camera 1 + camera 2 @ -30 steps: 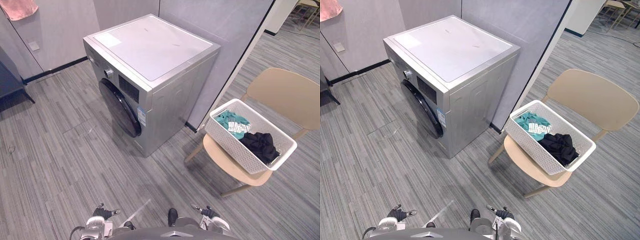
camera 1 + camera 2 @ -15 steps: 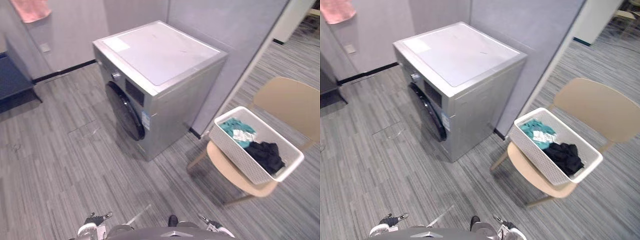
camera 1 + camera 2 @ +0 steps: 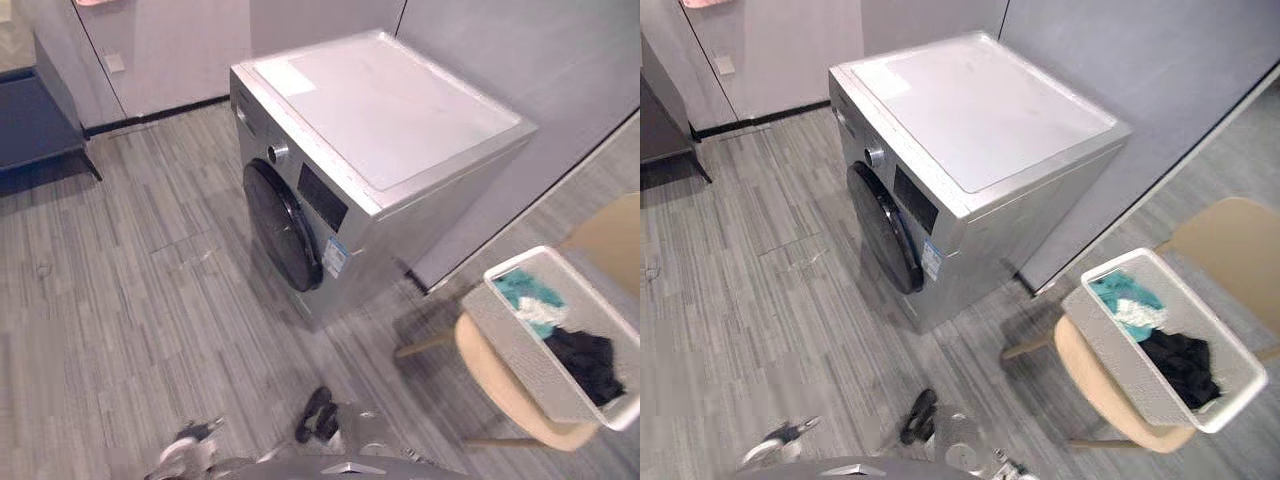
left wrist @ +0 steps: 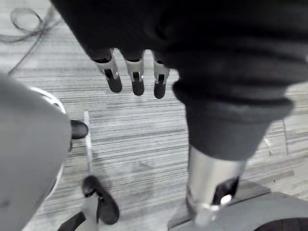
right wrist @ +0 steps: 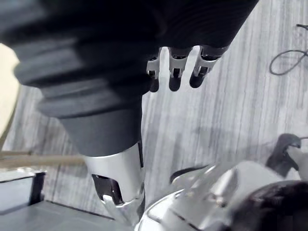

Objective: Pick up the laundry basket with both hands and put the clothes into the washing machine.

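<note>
Laundry basket (image 3: 1118, 348) sits on chair (image 3: 1225, 245), well apart from left hand (image 4: 137, 79) and right hand (image 5: 174, 72); both hang straight-fingered and empty, pending approach.

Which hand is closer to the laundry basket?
Right. The laundry basket sits on a chair to the robot's right; the right hand hangs on that side, the left hand farther off, neither touching.
</note>
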Controlling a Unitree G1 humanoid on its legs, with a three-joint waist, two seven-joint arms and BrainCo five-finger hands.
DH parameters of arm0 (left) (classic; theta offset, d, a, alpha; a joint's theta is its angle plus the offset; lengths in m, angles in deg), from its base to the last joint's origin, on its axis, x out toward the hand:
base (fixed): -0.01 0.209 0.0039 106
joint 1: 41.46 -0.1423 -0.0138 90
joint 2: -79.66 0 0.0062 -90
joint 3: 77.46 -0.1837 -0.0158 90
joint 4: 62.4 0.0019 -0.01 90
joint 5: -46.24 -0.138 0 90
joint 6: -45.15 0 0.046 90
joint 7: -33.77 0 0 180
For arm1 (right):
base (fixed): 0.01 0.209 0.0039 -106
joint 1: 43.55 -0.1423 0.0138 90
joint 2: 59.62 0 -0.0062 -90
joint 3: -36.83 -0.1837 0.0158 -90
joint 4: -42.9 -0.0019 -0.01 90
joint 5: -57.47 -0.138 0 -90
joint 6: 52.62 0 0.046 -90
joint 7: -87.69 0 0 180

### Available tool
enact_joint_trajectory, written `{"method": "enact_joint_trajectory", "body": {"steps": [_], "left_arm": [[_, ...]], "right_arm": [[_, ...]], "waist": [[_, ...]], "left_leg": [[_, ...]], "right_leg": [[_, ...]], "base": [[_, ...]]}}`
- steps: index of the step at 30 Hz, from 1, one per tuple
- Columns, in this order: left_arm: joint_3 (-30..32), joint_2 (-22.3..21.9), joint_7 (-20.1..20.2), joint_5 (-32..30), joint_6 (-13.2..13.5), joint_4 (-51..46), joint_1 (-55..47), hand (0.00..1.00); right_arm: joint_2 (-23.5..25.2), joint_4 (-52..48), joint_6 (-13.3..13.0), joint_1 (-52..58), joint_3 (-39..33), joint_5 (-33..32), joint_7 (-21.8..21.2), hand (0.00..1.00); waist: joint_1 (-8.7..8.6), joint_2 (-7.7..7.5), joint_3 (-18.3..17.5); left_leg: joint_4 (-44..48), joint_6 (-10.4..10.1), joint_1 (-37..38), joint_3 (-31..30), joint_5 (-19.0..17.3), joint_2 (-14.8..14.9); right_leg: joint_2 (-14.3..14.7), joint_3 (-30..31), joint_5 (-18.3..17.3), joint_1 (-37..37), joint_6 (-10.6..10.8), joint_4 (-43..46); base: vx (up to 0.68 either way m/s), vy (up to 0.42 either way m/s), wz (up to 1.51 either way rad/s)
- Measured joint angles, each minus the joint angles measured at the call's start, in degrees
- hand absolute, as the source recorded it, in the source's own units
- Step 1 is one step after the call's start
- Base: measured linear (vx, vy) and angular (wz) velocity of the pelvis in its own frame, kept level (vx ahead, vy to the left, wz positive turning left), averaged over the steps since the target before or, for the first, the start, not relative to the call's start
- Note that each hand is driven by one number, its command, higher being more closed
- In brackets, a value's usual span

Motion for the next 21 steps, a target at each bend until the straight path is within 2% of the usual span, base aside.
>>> {"method": "enact_joint_trajectory", "body": {"steps": [1,2,3,4,5,6,8,9,10,11,12,13,14,15,16,17,19,21], "left_arm": [[0.5,-0.4,0.1,0.1,0.0,-0.9,0.3,0.00],[1.4,-1.3,0.1,0.5,0.1,-2.0,0.3,0.00],[1.9,-1.7,0.1,1.1,0.2,-2.4,0.2,0.00],[1.9,-1.9,0.2,1.5,0.5,-3.6,-0.2,0.00],[1.6,-1.8,0.2,1.6,0.8,-4.0,-0.7,0.00],[1.2,-1.7,0.1,1.6,1.0,-4.0,-1.2,0.00],[-0.6,0.3,0.1,3.3,1.6,-3.9,-2.4,0.00],[-0.9,1.0,0.1,3.4,1.6,-3.9,-2.4,0.00],[-1.3,2.2,-0.3,3.4,1.8,-3.3,-2.9,0.00],[-1.4,2.4,-0.5,3.3,1.8,-3.2,-3.2,0.00],[-2.1,2.7,-1.5,3.3,1.8,-1.6,-5.8,0.00],[-3.0,2.2,-2.3,3.3,1.8,-0.5,-6.4,0.00],[-4.1,2.2,-2.6,3.3,1.7,0.2,-6.3,0.00],[-6.7,4.8,-2.7,2.4,1.7,0.7,-5.8,0.00],[-7.9,7.3,-2.7,1.9,1.6,0.8,-5.2,0.00],[-8.1,7.8,-2.6,1.5,1.4,0.8,-5.1,0.00],[-9.9,7.8,-2.5,0.9,1.3,0.6,-5.8,0.00],[-12.1,7.8,-2.4,0.1,1.4,0.4,-5.1,0.00]], "right_arm": [[0.3,-1.5,-0.2,-0.1,1.5,-0.3,0.1,0.00],[0.2,-2.8,-0.7,-0.6,3.6,-0.5,0.1,0.00],[0.2,-3.4,-0.7,-0.8,5.1,-0.8,0.2,0.00],[0.3,-4.4,-0.9,-1.9,8.2,-0.9,0.1,0.00],[0.4,-4.4,-1.2,-3.7,9.9,-0.9,0.2,0.00],[0.5,-4.2,-1.2,-4.8,10.5,-0.9,0.2,0.00],[1.1,-4.3,-1.8,-8.2,14.9,-0.9,0.1,0.00],[1.2,-4.4,-1.8,-9.3,16.4,-0.9,0.1,0.00],[1.2,-4.5,-1.8,-10.1,18.9,-0.8,0.2,0.00],[1.2,-4.6,-1.9,-10.2,19.6,-0.7,0.2,0.00],[0.1,-5.8,-1.9,-10.1,24.4,0.2,0.1,0.00],[-1.1,-7.0,-2.1,-9.6,25.8,0.3,0.0,0.00],[-1.5,-7.4,-2.2,-9.3,26.8,0.4,0.2,0.00],[-1.4,-8.9,-3.0,-8.1,26.7,0.9,1.0,0.00],[-1.2,-9.3,-2.9,-6.7,27.3,2.2,-0.2,0.00],[-1.2,-9.9,-2.8,-5.9,27.6,2.5,-0.5,0.00],[-1.7,-13.5,-2.8,-2.5,29.6,2.6,-1.2,0.00],[-2.7,-16.0,-3.1,0.3,32.0,4.8,-4.5,0.00]], "waist": [[0.04,0.47,0.2],[0.53,1.33,0.3],[0.85,1.72,0.1],[1.59,1.79,0.2],[2.59,1.58,0.4],[3.09,1.82,0.2],[4.42,1.45,0.3],[4.56,1.20,0.4],[4.56,0.87,0.6],[4.56,0.86,0.6],[4.57,1.87,-0.1],[4.38,3.95,-0.5],[4.00,3.99,-0.5],[2.33,2.26,0.0],[2.30,-0.92,-0.2],[2.54,-1.60,-0.5],[2.71,-1.87,-0.7],[1.91,-1.99,-0.8]], "left_leg": [[15.9,-2.3,-5.6,0.2,3.4,2.6],[28.1,-2.7,-9.9,0.2,6.8,5.4],[34.7,-2.9,-12.1,0.3,8.0,7.1],[44.5,-2.1,-15.3,0.4,8.6,9.3],[48.8,-1.2,-17.6,1.0,8.0,11.1],[49.1,-0.7,-18.5,1.4,7.5,12.1],[41.7,1.2,-22.7,1.4,5.2,15.5],[37.7,1.8,-23.2,0.8,4.9,16.0],[26.4,1.7,-22.8,-2.3,4.9,16.3],[22.9,1.5,-22.2,-3.3,5.3,16.0],[5.2,2.2,-18.3,-10.0,14.6,16.0],[4.2,-2.4,-18.1,-11.3,17.6,16.2],[4.0,-5.3,-17.0,-10.6,14.2,15.8],[0.4,-7.7,-15.2,-7.2,9.6,13.8],[-2.5,-6.6,-13.8,-6.0,11.0,11.3],[-4.1,-6.4,-12.6,-5.0,11.4,10.6],[-8.6,-5.5,-8.7,-1.2,12.4,8.8],[-13.2,-5.0,-6.8,0.6,14.6,6.8]], "right_leg": [[0.6,-0.1,-0.3,3.6,0.5,-2.2],[1.4,0.3,-0.7,6.5,1.1,-3.4],[1.9,1.0,-1.0,8.2,1.3,-4.0],[2.1,2.8,-2.2,11.9,2.6,-4.8],[2.1,5.3,-2.6,14.6,3.3,-5.6],[2.0,7.0,-2.6,15.5,3.3,-6.1],[-0.4,12.7,-1.6,17.2,5.8,-7.9],[-1.4,14.4,-1.4,17.2,6.5,-8.0],[-3.3,17.8,-1.0,16.9,8.2,-7.5],[-3.7,18.6,-0.9,16.7,8.7,-7.3],[-5.1,24.6,-2.0,14.3,13.6,-5.3],[-5.6,27.5,-2.7,13.5,17.0,-4.7],[-6.3,28.5,-3.0,13.4,17.4,-4.8],[-7.7,29.3,-3.3,13.0,17.9,-5.3],[-8.1,30.3,-2.1,13.1,17.7,-7.1],[-8.0,30.2,-1.2,13.3,17.9,-8.2],[-9.0,30.3,1.9,14.1,18.1,-10.6],[-10.5,30.4,3.2,13.6,18.9,-12.1]], "base": [[0.50,-0.031,0.04],[0.50,-0.024,-0.11],[0.49,0.017,-0.38],[0.44,0.067,-0.68],[0.41,0.099,-0.86],[0.40,0.226,-1.18],[0.37,0.332,-1.29],[0.25,0.284,-1.25],[0.22,0.356,-0.88],[0.26,0.503,-1.62],[0.29,0.685,-1.50],[0.25,0.625,-1.46],[0.26,0.708,-0.39],[0.21,0.545,0.02],[0.18,0.443,0.02],[0.09,0.172,-0.21],[0.09,0.140,-0.57],[0.02,0.091,-0.36]]}}
